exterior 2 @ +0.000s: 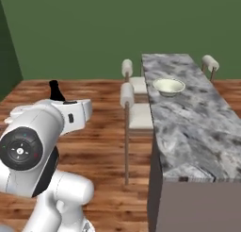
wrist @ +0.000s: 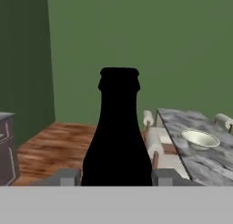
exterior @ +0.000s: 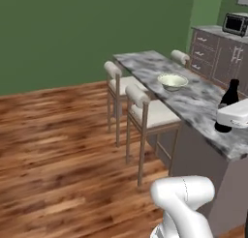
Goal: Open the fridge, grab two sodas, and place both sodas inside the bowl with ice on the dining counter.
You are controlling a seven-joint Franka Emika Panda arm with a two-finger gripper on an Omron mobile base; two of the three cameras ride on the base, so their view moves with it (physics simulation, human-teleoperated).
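My pincer (wrist: pixel 116 176) is clenched on one soda (wrist: pixel 117 136), which stands upright between the two fingertips (wrist: pixel 68 177). The bowl (wrist: pixel 200 139) rests on the tabletop (wrist: pixel 214 161), ahead of the pincer and to its right, well apart from it. The stools (exterior: pixel 145 111) stand along the near edge of the tabletop. I judge the task partly complete: one soda is retrieved and in transit. No soda is seen in the bowl. Remaining: carry this soda over the bowl, release it inside, then deliver the second soda.
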